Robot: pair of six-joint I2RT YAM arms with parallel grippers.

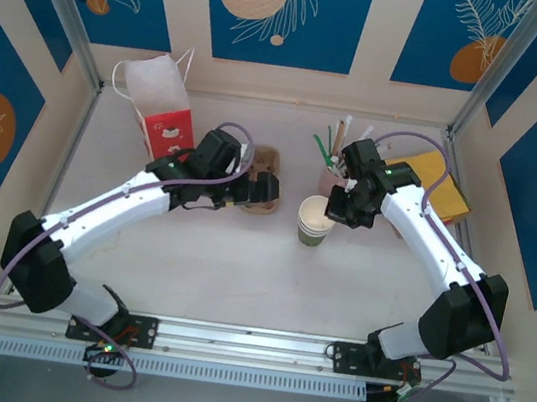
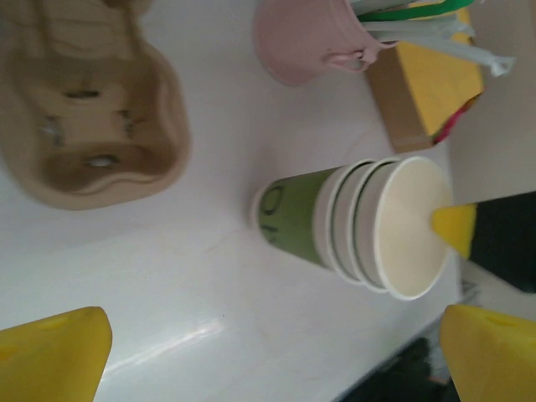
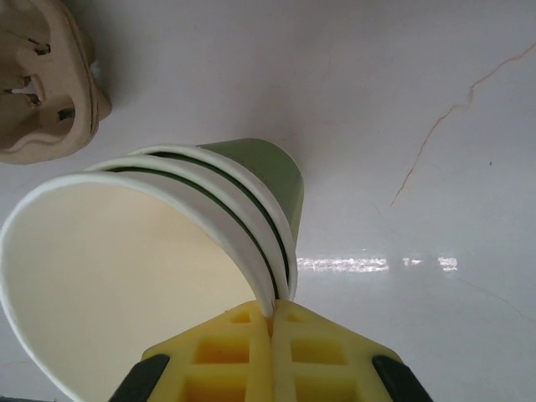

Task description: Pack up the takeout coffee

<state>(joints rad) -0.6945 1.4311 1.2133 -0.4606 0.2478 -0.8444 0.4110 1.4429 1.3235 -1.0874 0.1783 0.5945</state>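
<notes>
Pinching the near rim of a stack of lidless green cups, my right claw has its yellow pads pressed together on the paper edge, with no gap showing between them. From above, that right claw sits at the right side of the stack of cups, which stands on the white table near the middle (three nested cups, white inside, by the look of the rims). My left claw stands wide and holds nothing; its own camera shows the two yellow tips far apart with bare table between them, and the cups lie beyond. A brown cardboard cup carrier lies just left of the stack, its wells empty in the left wrist view. Farther back a pink holder of sticks stands beside a yellow box, and a red and white paper bag stands at the far left. Where the lidded takeout coffee is, I cannot tell.
</notes>
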